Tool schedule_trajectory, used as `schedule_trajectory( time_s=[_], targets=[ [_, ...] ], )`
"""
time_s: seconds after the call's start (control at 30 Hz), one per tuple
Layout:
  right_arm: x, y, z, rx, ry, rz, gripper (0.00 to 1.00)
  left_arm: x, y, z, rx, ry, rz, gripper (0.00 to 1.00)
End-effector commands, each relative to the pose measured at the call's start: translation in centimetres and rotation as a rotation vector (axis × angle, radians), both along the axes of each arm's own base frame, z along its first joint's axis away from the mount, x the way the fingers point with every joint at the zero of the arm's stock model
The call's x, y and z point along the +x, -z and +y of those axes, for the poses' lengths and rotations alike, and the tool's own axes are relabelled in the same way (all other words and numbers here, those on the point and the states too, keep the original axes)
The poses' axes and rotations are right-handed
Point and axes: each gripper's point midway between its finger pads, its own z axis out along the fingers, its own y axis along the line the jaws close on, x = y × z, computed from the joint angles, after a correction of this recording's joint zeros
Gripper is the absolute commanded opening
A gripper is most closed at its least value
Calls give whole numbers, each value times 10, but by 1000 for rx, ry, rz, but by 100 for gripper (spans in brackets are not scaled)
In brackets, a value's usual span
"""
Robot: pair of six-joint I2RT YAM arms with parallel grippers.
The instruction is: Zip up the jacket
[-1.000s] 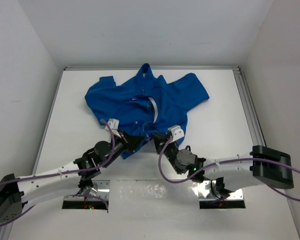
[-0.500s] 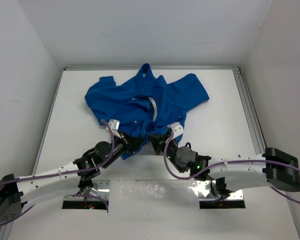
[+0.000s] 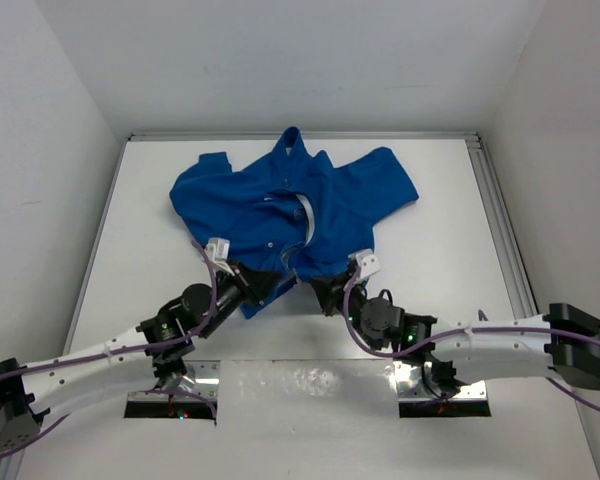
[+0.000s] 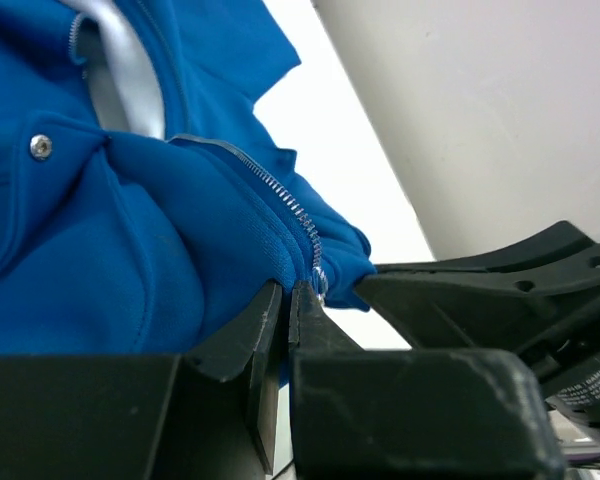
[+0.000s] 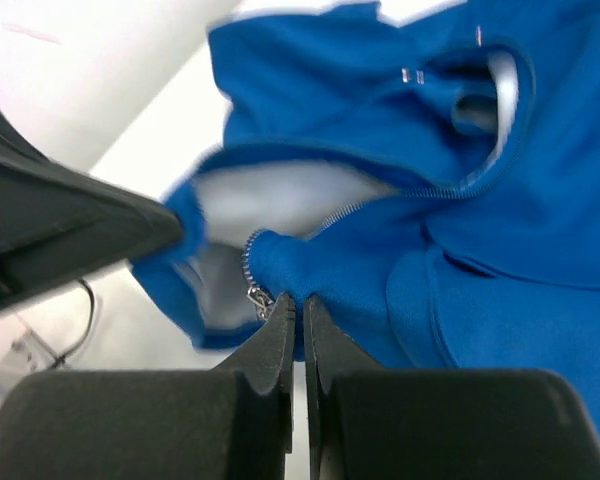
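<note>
I have the jacket (image 3: pixel 290 200) lying rumpled on the far middle of the desk (image 3: pixel 440 230), collar far, hem near. My left hand (image 3: pixel 268 284) is pinched tight on the hem fabric at the zipper's (image 4: pixel 285 197) lower end; my right hand (image 3: pixel 323 292) is clamped on the other hem edge, just beside the metal pull (image 5: pixel 259 298); the two hands sit near each other at the near hem; beyond them the front gapes open.

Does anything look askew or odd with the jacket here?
The jacket lies rumpled and skewed on the table, its front gaping and the zipper undone. The left end effector and right end effector each pinch the hem beside it. Nothing looks torn.
</note>
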Motion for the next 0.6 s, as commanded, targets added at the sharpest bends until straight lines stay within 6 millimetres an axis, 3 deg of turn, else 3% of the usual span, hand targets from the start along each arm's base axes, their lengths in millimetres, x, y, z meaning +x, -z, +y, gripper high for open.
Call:
schedule_trajectory(
  time_s=[0.0, 0.17, 0.27, 0.5, 0.53, 0.57],
  targets=[
    [-14, 30, -5, -24, -25, 119, 0, -2, -23, 0, 5, 9, -33, 0],
    [-44, 111, -17, -137, -95, 341, 0, -2, -19, 18, 33, -38, -33, 0],
    [-54, 135, -30, -133, -86, 416, 0, -2, -20, 26, 79, -60, -39, 0],
    [-58, 152, -35, -206, -54, 489, 0, 0, -15, 22, 115, -48, -34, 0],
    [-60, 160, -44, -271, -40, 500, 6, 0, -15, 22, 113, -52, -38, 0],
    [-58, 152, -39, -281, -41, 496, 14, 0, -17, 23, 116, -55, -43, 0]
  ],
)
